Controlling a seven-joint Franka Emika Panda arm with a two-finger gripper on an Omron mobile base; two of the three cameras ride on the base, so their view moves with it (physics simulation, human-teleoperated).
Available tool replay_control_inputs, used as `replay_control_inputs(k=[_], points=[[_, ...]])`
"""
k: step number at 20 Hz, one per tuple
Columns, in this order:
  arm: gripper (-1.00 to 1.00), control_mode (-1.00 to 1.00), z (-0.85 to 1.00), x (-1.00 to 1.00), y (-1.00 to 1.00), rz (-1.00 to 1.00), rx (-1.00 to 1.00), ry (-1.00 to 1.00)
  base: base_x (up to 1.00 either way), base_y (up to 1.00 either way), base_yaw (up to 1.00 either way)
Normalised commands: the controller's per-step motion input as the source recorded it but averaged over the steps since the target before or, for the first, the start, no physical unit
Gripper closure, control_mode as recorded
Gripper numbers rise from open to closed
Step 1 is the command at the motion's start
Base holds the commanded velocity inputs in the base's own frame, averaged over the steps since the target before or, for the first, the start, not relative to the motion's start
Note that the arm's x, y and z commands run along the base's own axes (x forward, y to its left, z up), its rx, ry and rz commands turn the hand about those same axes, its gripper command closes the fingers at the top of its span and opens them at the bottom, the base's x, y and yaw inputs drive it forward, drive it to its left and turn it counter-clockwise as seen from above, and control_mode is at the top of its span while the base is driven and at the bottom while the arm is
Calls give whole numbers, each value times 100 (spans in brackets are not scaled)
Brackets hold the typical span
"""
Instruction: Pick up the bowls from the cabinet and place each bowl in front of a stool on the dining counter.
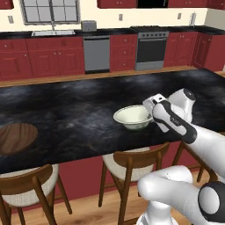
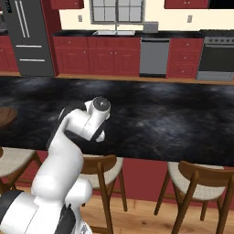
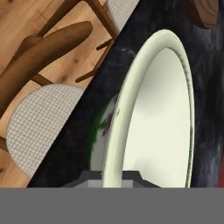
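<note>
A white robot arm's jaws are clamped on the rim of a cream ceramic bowl (image 1: 132, 117), low over the black marbled desk (image 1: 79, 105) above a wooden stool (image 1: 132, 165). Best set it flat, then release gently. A wooden bowl (image 1: 16, 137) sits well left.

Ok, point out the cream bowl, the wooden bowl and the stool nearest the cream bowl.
cream bowl (image 1: 132, 116): left base view, on its pale inner wall.
wooden bowl (image 1: 15, 137): left base view, on its wood-grain inside.
stool (image 1: 134, 161): left base view, on the dark curved backrest, below the counter edge.
</note>
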Motion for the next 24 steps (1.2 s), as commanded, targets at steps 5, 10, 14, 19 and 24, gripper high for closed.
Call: replay_control_inputs(k=[5,10,14,19,24], points=[[100,-100,-52,22,0,0,0,0,0,0,0],[100,-100,-48,22,3,0,0,1,0,0,0],[100,-100,-32,34,15,0,0,9,0,0,0],[100,-100,-27,39,10,0,0,3,0,0,0],[100,-100,-37,45,0,0,0,0,0,0,0]])
